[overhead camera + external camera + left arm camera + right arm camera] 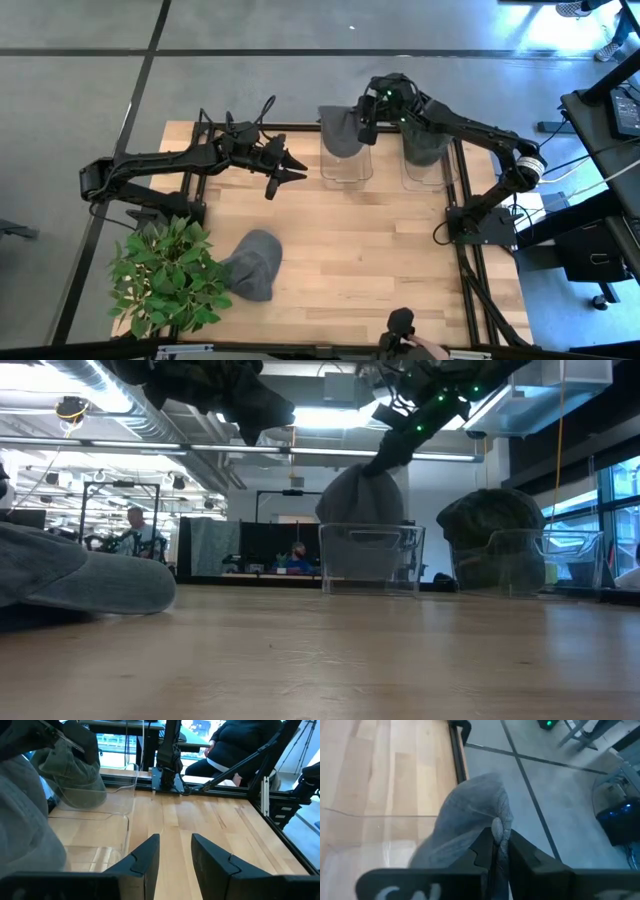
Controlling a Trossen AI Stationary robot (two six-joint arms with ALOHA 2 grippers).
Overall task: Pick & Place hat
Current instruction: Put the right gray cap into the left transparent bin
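Observation:
My right gripper (366,128) is shut on a grey hat (341,132) above the left of two clear bins (346,166) at the table's far edge. In the low view this hat (362,497) hangs with its lower part well below that bin's rim (371,528). The right bin (500,565) holds a dark green hat (489,525). A second grey hat (256,263) lies flat on the table near the near edge. My left gripper (291,170) is open and hovers over the table left of the bins, touching nothing. My right gripper pinches a bunched fold at the top of the grey hat (498,826) between its two fingers, coming from above. The hat hangs slack below the fingers (388,457), lifted clear of the table, partly inside the left bin.
A potted plant (165,275) stands at the table's near left corner, beside the lying hat. Black frame rails (468,262) run along the table's right edge. A person (240,745) sits beyond the table. Bare wood (370,240) lies between the bins and the near edge.

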